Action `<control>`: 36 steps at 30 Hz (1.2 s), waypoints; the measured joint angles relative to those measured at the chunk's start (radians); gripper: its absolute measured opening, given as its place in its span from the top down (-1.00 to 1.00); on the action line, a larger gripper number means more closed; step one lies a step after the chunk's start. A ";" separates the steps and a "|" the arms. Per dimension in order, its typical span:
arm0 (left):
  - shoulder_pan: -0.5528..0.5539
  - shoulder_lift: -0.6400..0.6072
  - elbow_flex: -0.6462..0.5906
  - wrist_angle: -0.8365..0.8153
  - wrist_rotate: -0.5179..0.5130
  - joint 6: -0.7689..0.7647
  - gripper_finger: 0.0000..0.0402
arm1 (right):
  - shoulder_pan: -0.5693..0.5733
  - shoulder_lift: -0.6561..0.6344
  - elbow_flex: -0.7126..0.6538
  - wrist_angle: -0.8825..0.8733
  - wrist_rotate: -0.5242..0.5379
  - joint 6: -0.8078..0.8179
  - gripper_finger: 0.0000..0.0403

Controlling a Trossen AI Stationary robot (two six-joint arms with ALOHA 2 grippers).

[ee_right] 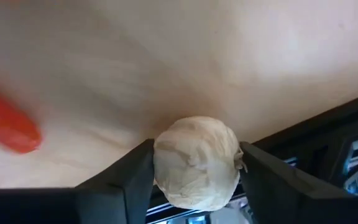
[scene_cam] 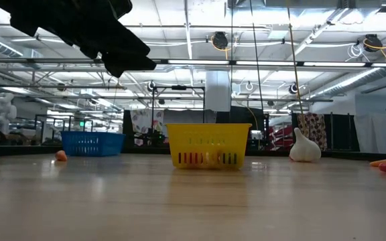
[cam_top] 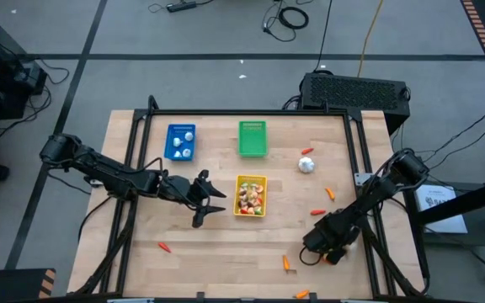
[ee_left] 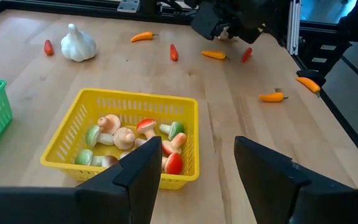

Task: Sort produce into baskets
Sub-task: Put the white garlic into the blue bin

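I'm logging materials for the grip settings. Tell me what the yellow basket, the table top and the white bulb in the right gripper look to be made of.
Yellow basket: likely moulded plastic, slotted walls with a slight sheen.
Table top: wood, pale jointed planks with visible grain, smooth finish.
White bulb between the right gripper fingers: matte, lumpy and creased; possibly foam or soft plastic, hard to say.

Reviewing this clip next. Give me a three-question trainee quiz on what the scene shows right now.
1. Which basket holds the mushrooms? A blue basket, B green basket, C yellow basket.
2. True or false: the left gripper hovers over the blue basket.
3. What sits between the fingers of the right gripper?

Key: 1 C. 2 False, it is beside the yellow basket, jaws open. 3 A white bulb.
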 joint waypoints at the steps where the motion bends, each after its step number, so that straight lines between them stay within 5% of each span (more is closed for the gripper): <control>1: 0.000 0.000 0.000 0.000 0.000 0.000 -0.04 | 0.000 0.000 0.011 -0.006 0.006 -0.012 0.00; 10: 0.000 0.000 0.000 0.000 0.000 0.001 -0.04 | 0.000 0.000 0.203 -0.209 0.169 -0.069 0.18; 19: -0.019 -0.001 0.000 -0.022 0.021 0.027 -0.04 | -0.085 -0.001 0.508 -0.249 0.550 -0.152 0.15; 25: -0.021 -0.049 0.001 -0.214 -0.190 -0.033 -0.04 | -0.252 -0.001 0.587 -0.031 0.768 -0.474 0.15; 36: -0.089 -0.173 0.001 -0.752 -0.406 -0.424 -0.04 | -0.658 0.000 0.586 0.653 0.806 -0.967 0.15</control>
